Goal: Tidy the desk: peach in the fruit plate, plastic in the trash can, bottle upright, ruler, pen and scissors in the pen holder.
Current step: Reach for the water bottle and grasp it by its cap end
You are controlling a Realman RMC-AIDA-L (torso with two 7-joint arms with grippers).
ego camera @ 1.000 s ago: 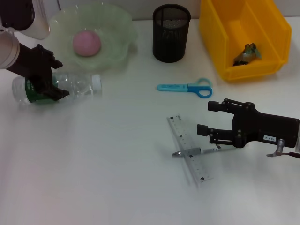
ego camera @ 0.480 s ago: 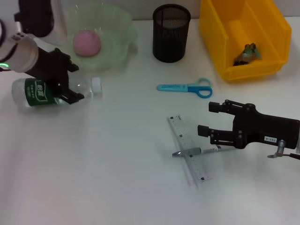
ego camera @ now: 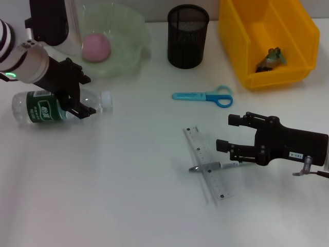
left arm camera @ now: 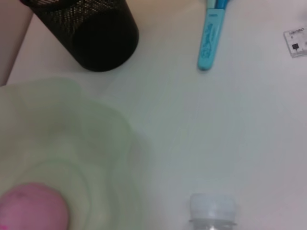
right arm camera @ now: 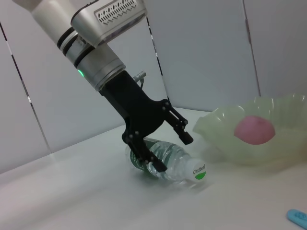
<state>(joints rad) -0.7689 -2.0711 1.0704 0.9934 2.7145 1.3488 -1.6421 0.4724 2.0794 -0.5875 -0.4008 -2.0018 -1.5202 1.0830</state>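
The bottle lies on its side at the desk's left, white cap pointing right. My left gripper is open, its fingers astride the clear part near the neck; the right wrist view shows it over the bottle. The peach rests in the fruit plate. A crumpled piece of plastic lies in the trash can. The scissors lie mid-desk. The pen lies across the ruler. My right gripper is open just right of them. The pen holder stands at the back.
The desk stretches bare to the front and left. The fruit plate stands just behind the bottle and my left arm. In the left wrist view the pen holder and the scissors' blade cover lie beyond the plate.
My left gripper has slid along the bottle from its green-labelled end toward the cap. The bottle has shifted slightly. The right arm has hardly moved.
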